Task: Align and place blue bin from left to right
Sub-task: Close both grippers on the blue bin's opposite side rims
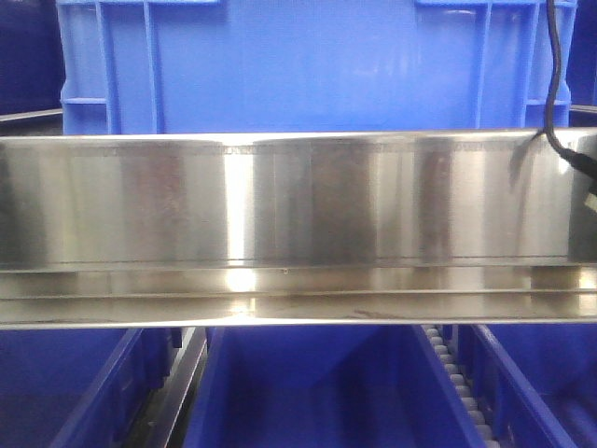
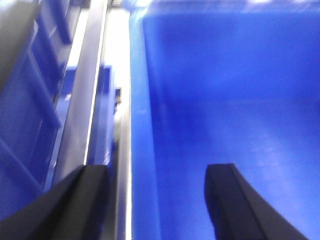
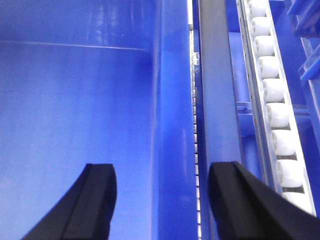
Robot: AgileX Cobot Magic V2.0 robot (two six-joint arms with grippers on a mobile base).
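Observation:
The blue bin (image 1: 317, 392) lies on the lower level, under a steel rail, and its smooth inside fills both wrist views. My left gripper (image 2: 157, 172) is open astride the bin's left wall (image 2: 142, 125). One finger is inside the bin and the other is outside, over a steel strip. My right gripper (image 3: 162, 170) is open astride the right wall (image 3: 175, 115), with one finger inside and one outside. Neither pair of fingers touches the wall. Both grippers are out of sight in the front view.
A broad steel rail (image 1: 298, 215) crosses the front view. A bright-blue ribbed crate (image 1: 298, 65) stands on the level above. Darker blue bins (image 1: 89, 392) flank the lower one. A white roller track (image 3: 275, 105) runs along its right, a steel strip (image 2: 85, 100) along its left. A black cable (image 1: 558, 84) hangs at upper right.

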